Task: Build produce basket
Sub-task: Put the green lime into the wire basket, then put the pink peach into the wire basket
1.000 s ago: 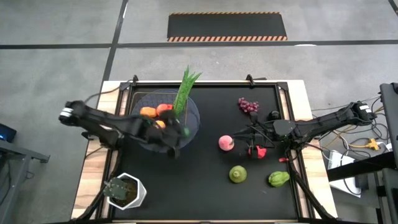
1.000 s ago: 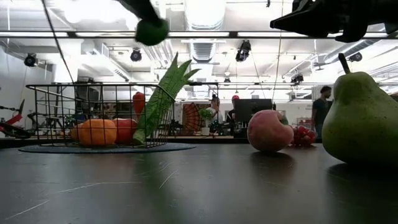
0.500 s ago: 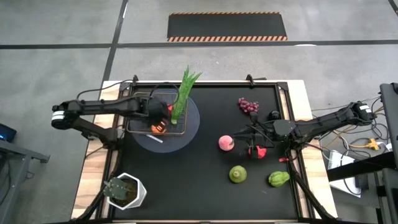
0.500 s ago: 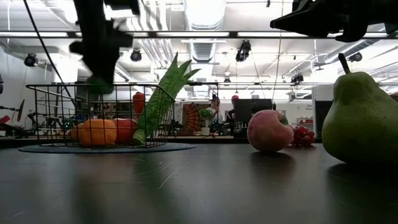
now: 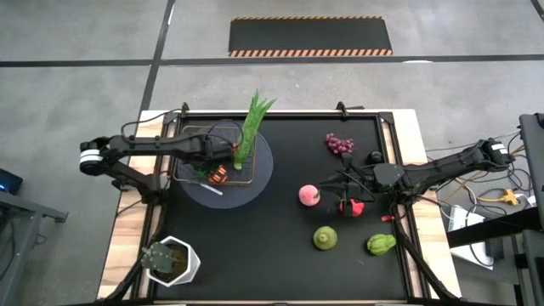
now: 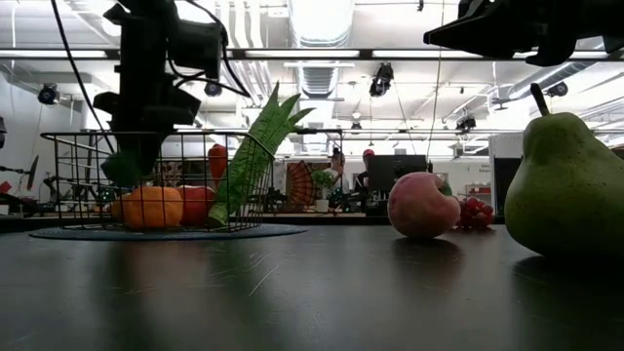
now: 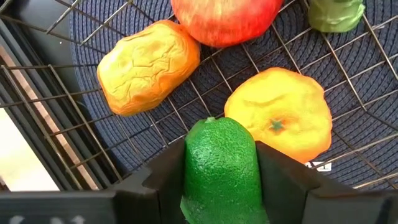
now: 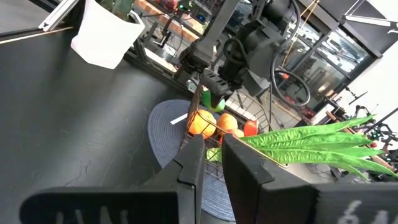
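No legible text or labels.

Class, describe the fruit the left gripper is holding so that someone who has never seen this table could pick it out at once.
Find the dark wire basket on the round grey mat at the table's left, with a leafy green stalk leaning out of it. The left gripper hangs inside it, shut on a lime. It is the only bumpy, bright-green fruit there; its neighbours are orange, yellow-orange and red.
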You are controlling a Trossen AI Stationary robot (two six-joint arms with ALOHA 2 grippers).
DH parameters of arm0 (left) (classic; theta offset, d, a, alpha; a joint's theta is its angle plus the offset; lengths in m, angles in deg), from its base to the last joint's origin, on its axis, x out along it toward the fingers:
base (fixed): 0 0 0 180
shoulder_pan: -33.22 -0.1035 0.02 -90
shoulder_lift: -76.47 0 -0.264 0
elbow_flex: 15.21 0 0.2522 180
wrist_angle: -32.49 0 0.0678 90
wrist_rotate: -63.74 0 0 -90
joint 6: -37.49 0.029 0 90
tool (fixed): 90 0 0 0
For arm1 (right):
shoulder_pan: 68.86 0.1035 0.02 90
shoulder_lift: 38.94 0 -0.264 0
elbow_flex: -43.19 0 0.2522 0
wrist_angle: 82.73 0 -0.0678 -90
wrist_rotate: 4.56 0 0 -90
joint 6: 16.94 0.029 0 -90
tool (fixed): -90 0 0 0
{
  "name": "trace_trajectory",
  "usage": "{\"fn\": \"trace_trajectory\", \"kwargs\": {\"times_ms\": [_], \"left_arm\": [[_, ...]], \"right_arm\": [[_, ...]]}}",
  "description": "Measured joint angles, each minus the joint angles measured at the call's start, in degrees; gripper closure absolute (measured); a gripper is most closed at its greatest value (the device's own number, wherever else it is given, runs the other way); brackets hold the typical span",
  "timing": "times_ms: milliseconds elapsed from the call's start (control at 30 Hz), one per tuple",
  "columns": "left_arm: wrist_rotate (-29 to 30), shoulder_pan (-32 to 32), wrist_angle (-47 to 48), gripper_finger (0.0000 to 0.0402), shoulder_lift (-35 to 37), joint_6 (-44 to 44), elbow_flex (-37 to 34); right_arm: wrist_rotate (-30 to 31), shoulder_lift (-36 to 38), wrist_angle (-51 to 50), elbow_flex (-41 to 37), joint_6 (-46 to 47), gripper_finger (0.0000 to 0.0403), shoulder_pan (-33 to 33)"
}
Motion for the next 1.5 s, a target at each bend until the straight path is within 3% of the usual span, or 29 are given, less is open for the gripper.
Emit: {"fn": "trace_trajectory", "kwargs": {"times_ms": [333,533,700,967,1133,1333,1500], "left_arm": [[-0.97,0.07,0.03,0.0159,0.25,0.81,1.24],[-2.58,0.68,-0.49,0.0151,0.57,2.12,6.56],[3.12,6.66,-10.34,0.0151,0.68,7.08,10.55],[11.83,19.35,-38.57,0.0150,0.20,26.08,10.32],[15.30,23.88,-51.78,0.0150,-1.77,40.75,10.32],[15.23,24.88,-62.74,0.0150,-8.16,49.87,10.29],[14.49,24.22,-65.70,0.0150,-14.73,51.76,10.90]], "right_arm": [[0.00,0.00,0.26,0.00,2.57,0.0355,0.00],[0.00,0.00,0.43,0.00,9.22,0.0355,0.00],[0.00,-0.23,0.38,0.00,18.02,0.0342,0.00],[0.32,-3.08,0.00,0.00,28.57,0.0247,0.00],[4.75,-6.29,-3.65,0.36,32.44,0.0171,0.02],[5.97,-8.55,-21.19,5.34,37.12,0.0102,0.02],[5.99,-8.76,-40.63,10.65,44.81,0.0079,0.02]]}}
